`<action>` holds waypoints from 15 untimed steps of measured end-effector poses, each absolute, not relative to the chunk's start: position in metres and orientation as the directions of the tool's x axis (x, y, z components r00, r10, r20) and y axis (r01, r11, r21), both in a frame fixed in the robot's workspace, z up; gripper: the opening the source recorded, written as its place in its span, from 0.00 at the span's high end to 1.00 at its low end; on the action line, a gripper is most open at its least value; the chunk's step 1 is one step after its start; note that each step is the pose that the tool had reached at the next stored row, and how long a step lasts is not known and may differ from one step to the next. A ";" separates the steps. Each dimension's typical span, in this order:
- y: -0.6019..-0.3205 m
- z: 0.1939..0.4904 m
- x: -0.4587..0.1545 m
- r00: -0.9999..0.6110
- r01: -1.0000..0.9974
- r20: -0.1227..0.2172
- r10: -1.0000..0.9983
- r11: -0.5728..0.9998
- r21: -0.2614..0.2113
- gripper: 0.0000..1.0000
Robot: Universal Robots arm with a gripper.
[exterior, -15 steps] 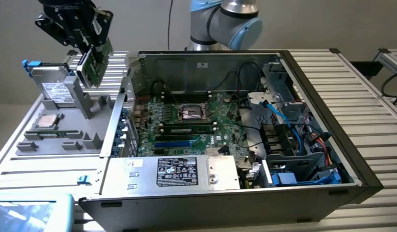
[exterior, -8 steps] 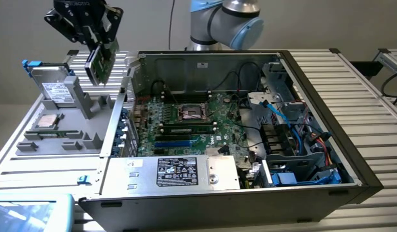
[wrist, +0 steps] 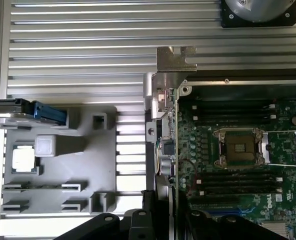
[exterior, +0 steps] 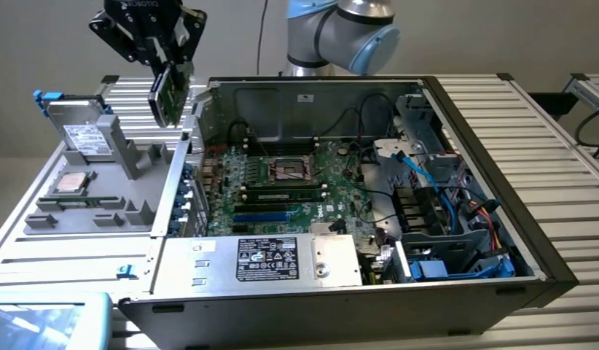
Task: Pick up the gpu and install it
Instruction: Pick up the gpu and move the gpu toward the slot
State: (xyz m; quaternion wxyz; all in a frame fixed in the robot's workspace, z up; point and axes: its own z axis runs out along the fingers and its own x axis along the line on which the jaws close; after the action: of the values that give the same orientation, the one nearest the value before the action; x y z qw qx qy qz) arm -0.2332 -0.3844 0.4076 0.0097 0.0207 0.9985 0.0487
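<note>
Gpu [exterior: 171, 102] clamped edge-down between the pinching fingers of the gripper [exterior: 170, 71], hanging clear above the open computer case [exterior: 547, 255], over its wall on the exterior view's left. Inside the case, a green Dell-marked motherboard [exterior: 329, 157]. At the case's near end, a power supply [exterior: 256, 259] with a black label, print unreadable.

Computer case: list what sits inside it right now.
A motherboard with an empty CPU socket, a labelled power supply and blue cables. Whatever lies under the power supply is covered. The gpu hangs outside in the gripper.
</note>
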 end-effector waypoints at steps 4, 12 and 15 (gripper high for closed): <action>-0.384 0.408 -0.218 -0.999 0.041 -0.016 0.042 0.994 0.098 0.72; -0.384 0.408 -0.188 -0.999 0.042 -0.004 0.042 0.994 0.097 0.72; -0.385 0.408 -0.177 -0.999 0.042 0.002 0.042 0.994 0.096 0.72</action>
State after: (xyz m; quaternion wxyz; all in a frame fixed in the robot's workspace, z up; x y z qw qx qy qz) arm -0.1773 -0.3848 0.4079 -0.0002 0.0212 0.9986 0.0482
